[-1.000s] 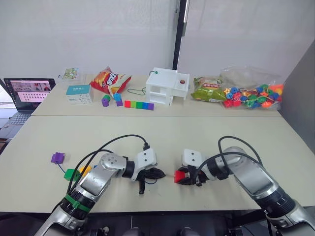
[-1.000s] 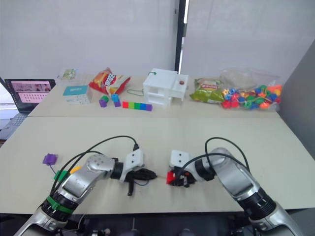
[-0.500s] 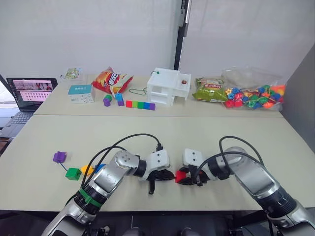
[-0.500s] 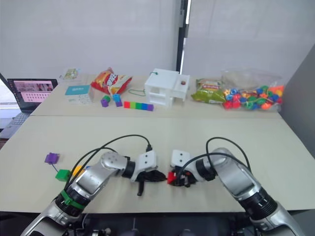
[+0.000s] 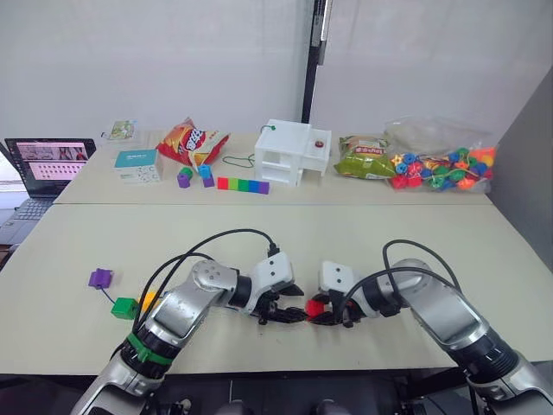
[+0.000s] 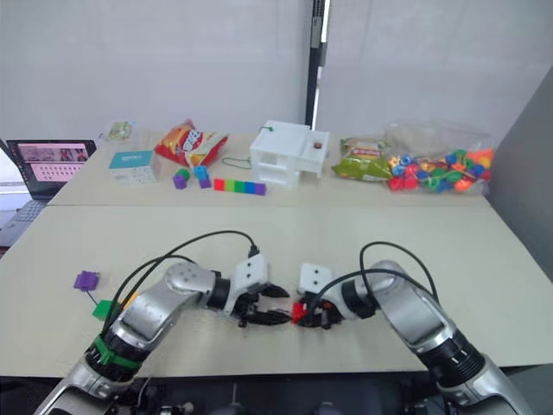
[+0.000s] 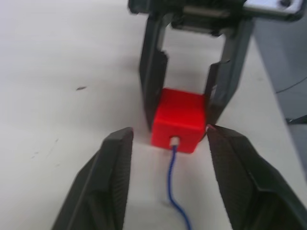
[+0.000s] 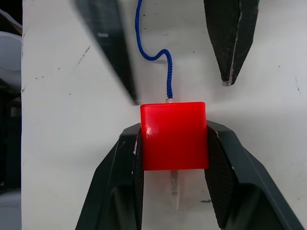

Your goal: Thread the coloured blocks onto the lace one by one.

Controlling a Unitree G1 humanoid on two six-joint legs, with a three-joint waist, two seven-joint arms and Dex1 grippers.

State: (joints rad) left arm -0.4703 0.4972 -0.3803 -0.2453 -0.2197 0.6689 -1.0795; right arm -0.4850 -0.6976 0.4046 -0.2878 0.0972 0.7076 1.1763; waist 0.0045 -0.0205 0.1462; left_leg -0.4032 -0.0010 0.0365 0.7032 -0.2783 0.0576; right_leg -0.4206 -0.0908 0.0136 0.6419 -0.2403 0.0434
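Right, containers: far right, a clear bag (image 5: 442,166) holds mixed coloured beads; left of it a green snack pack (image 5: 366,156), then a white box unit (image 5: 292,150) w/ a small red thing on top. Far left: red chip bag (image 5: 192,141), teal box (image 5: 138,164), laptop (image 5: 47,162) at the table's left edge.

Surface: 2 pale tables pushed together, seam (image 5: 259,204) running left-right; white wall behind w/ a dark vertical post (image 5: 313,60). Rainbow bar (image 5: 243,184) lies on the far table, w/ 2 small blocks just left of it.

Near table, centre: right gripper (image 8: 172,158) is pinched on the red block (image 8: 174,135), 1 finger each side. The lace (image 8: 160,57) enters the block on the side facing the left gripper; its pale tip (image 8: 174,193) sticks out the other side, between the right fingers. Left gripper (image 7: 169,158) is spread, fingers either side of the lace, touching neither lace nor block. Near left: purple block (image 5: 101,277), green block (image 5: 124,307), yellow block (image 5: 149,300) beside the left arm.

Vs 1.0 s ago: left gripper has come right, from well apart to just beside the red block; right gripper and red block unchanged in place.
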